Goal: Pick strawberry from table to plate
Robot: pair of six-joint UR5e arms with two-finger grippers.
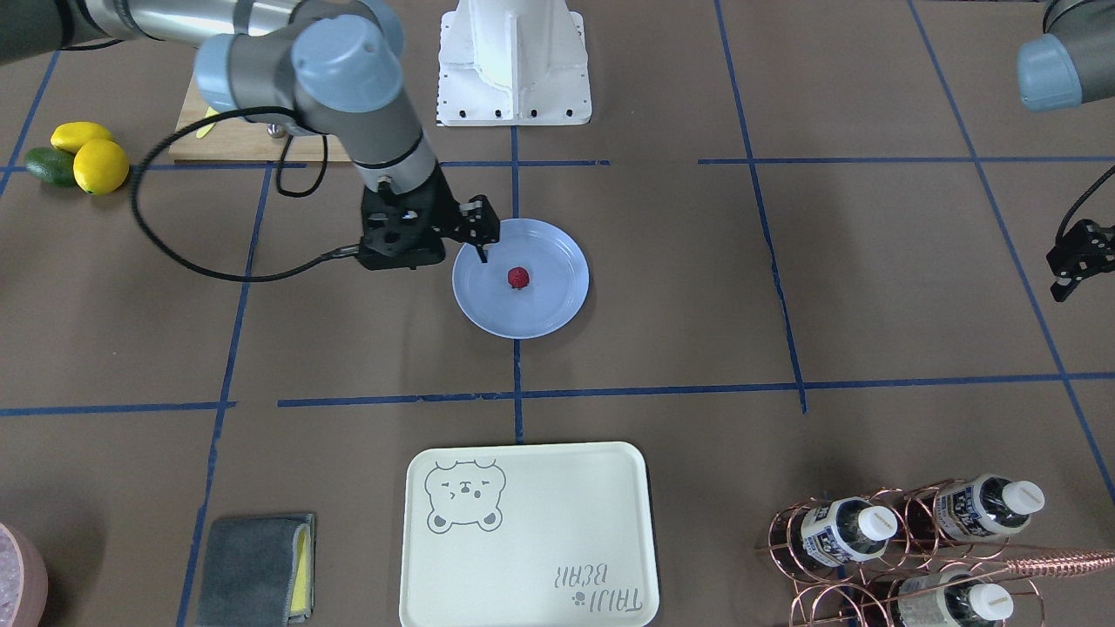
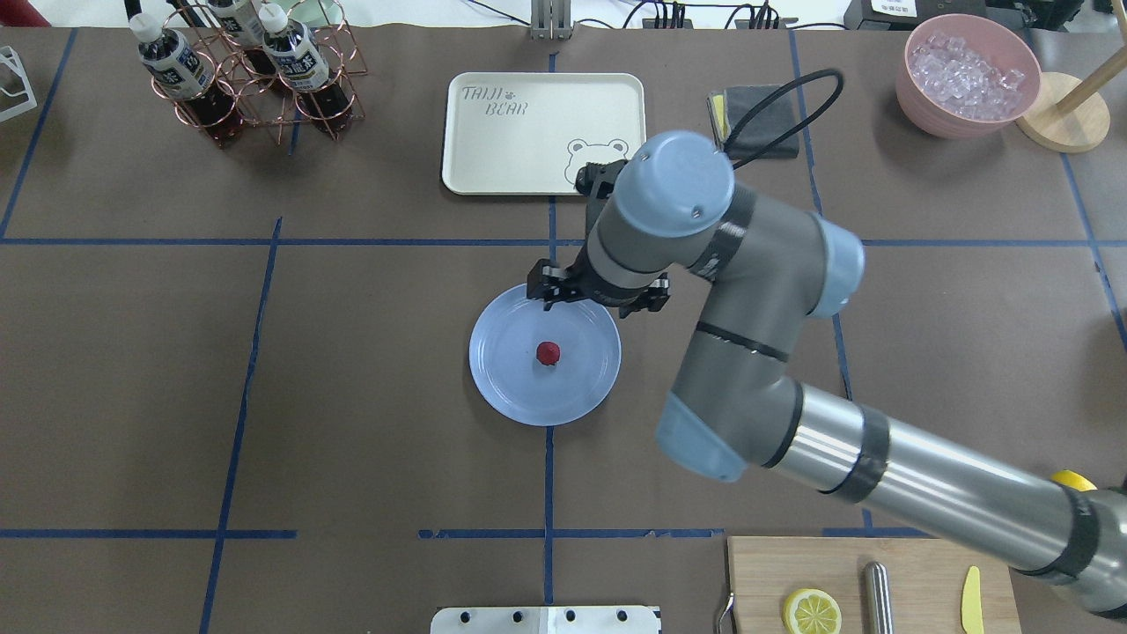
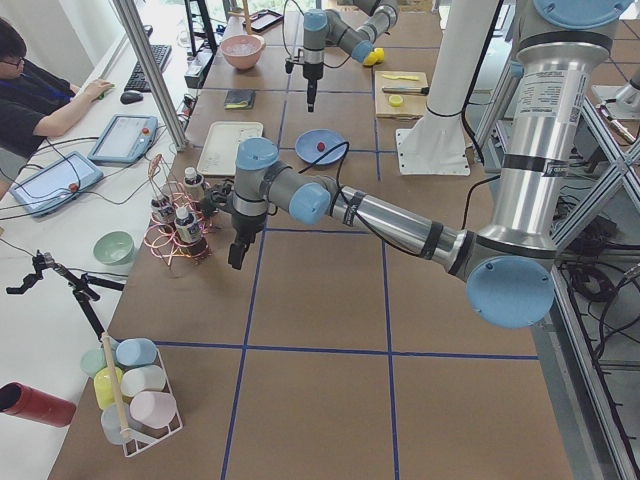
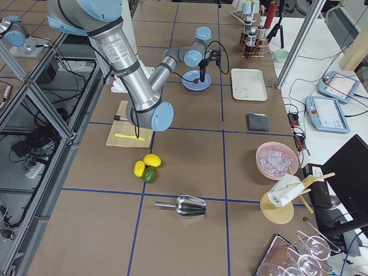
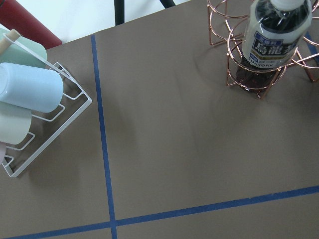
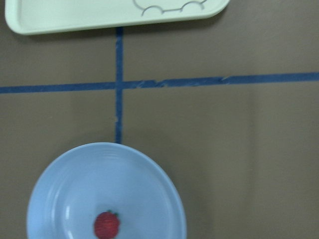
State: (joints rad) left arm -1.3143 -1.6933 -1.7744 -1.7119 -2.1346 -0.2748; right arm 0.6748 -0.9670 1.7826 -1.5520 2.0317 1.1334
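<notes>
The strawberry (image 1: 518, 278) (image 2: 548, 353) (image 6: 106, 224), small and dark red, lies free near the middle of the light blue plate (image 1: 549, 309) (image 2: 515, 392) (image 6: 70, 184) on the brown table (image 1: 697, 287). My right gripper (image 1: 481, 252) hangs raised over the plate's rim on the tray side, a short way from the berry. It is open and holds nothing. My left gripper (image 1: 1070, 277) hovers far off at the table's end near the bottle rack, cut by the frame edge. It is open.
A cream bear tray (image 1: 557, 557) lies beyond the plate. A copper rack of bottles (image 1: 915, 540), a grey cloth (image 1: 257, 566), lemons with an avocado (image 1: 87, 157), a cutting board (image 2: 880, 581), a pink bowl of ice (image 2: 968, 75) and the white base (image 1: 514, 61) ring the area.
</notes>
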